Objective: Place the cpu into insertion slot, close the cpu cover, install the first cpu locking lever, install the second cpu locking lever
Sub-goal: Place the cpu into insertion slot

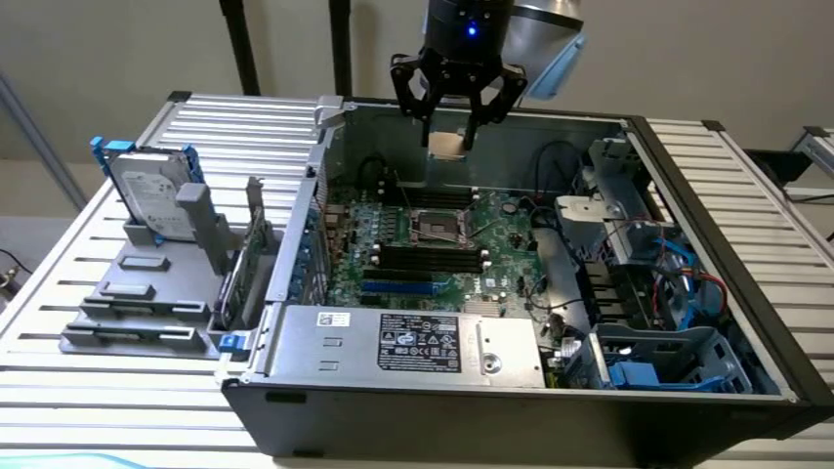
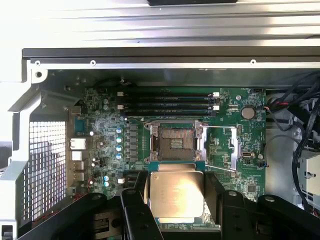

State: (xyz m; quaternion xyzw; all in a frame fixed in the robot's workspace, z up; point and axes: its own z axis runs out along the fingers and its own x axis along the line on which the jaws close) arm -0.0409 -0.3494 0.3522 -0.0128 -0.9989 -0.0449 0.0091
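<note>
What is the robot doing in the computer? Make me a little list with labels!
gripper: shut on the cpu, up above the open case
cpu: held between the fingers, shiny metal top showing, not yet in the slot
slot: on the green board, empty, dark centre showing
memory sticks: long and black, next to the slot

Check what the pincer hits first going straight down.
Likely the socket on the green board, met first by the chip the pincer holds; depth is unclear, so it could land just off it.
</note>
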